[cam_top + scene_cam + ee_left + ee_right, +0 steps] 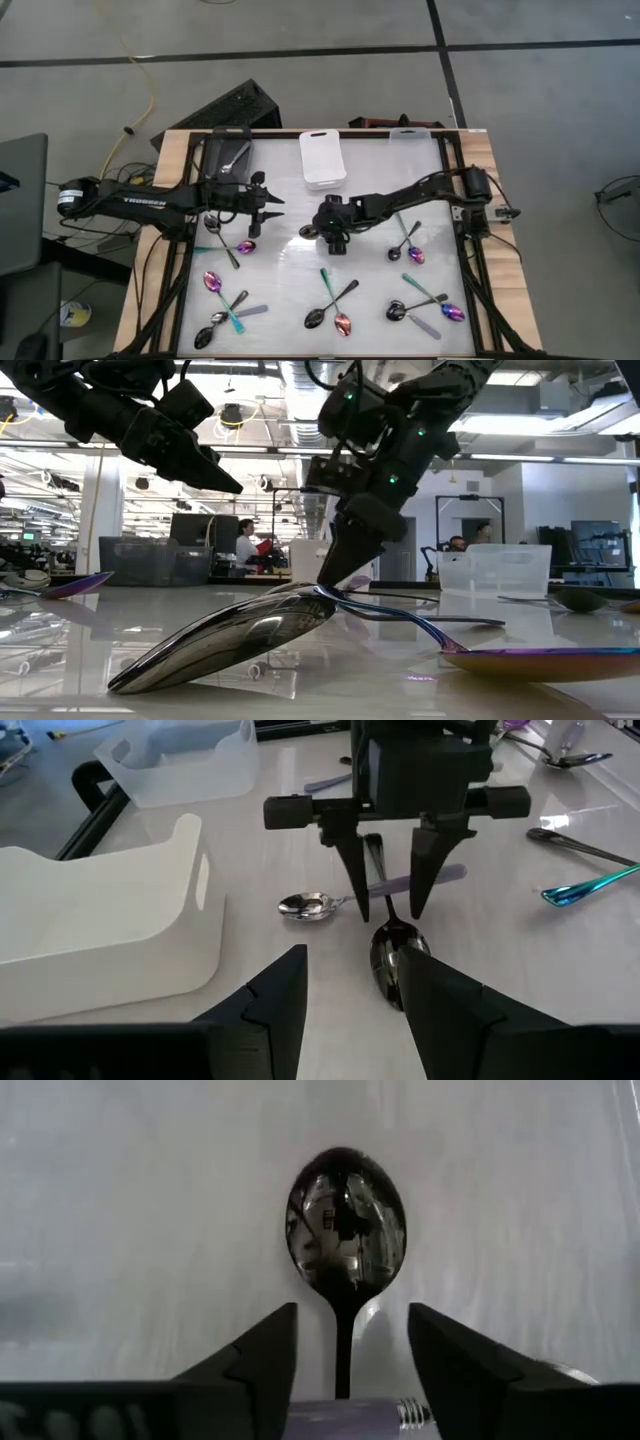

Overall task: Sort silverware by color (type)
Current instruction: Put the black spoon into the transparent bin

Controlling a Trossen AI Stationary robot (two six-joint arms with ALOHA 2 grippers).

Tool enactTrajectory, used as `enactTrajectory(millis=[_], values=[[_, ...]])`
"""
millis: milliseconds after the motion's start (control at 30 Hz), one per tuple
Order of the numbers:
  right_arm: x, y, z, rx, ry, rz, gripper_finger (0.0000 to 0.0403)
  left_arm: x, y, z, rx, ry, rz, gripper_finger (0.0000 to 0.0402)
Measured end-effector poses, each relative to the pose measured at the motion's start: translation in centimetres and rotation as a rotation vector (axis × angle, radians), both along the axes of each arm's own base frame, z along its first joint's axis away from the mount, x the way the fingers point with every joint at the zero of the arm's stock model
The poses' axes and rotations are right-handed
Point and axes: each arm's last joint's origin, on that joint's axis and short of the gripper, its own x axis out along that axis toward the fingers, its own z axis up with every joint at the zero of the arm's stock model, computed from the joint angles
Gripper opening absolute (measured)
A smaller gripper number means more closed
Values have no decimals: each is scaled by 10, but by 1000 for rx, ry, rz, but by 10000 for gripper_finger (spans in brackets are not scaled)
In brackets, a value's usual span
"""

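Black spoon (345, 1230) lies between our right gripper (345, 1355)'s spread, empty jaws, so we should drop squarely over its handle before closing; left gripper (350, 990) waits open, empty.

With the bench as reference, the right gripper (331, 243) pointed down near its middle, fingers (352, 870) parted and not clamping anything, while the left gripper (281, 207) hovered just left of it, fingers spread.

A glossy black metal spoon (345, 1215) mirrors the room on the pale grey tabletop (120, 1210). An iridescent purple-pink spoon with a teal handle (222, 296) lies crossed with a dark spoon.
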Motion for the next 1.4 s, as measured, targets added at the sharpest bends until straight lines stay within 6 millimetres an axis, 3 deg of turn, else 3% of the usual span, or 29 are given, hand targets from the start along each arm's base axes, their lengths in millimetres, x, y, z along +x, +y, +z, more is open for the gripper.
enactTrajectory(millis=[133, 267, 367, 633, 767, 1067, 1200, 1400], values=[[-3, 0, -3, -1, 45, 1, 248, 0, 0, 0, -1, 0, 0, 142], [-4, 0, -4, -2, 56, -19, 233, 0, 0, 0, 2, -4, 3, 142], [-4, 0, -4, -4, 54, -27, 193, 1, 0, 2, 5, -21, 6, 142], [0, 1, -12, 27, 39, -10, 32, 1, 0, 2, -24, -22, 15, 142], [7, 4, -8, 77, -42, -32, 29, 0, 0, 1, -28, -17, 16, 142], [11, 3, 73, 289, -455, 101, 29, 0, 0, 1, -30, -13, 14, 142], [-14, -10, 102, 274, -471, 35, 29, -1, 0, 3, -17, -23, 6, 142], [-72, -49, 138, 116, -382, -344, 29, -1, 0, 5, 5, -31, -1, 142]])
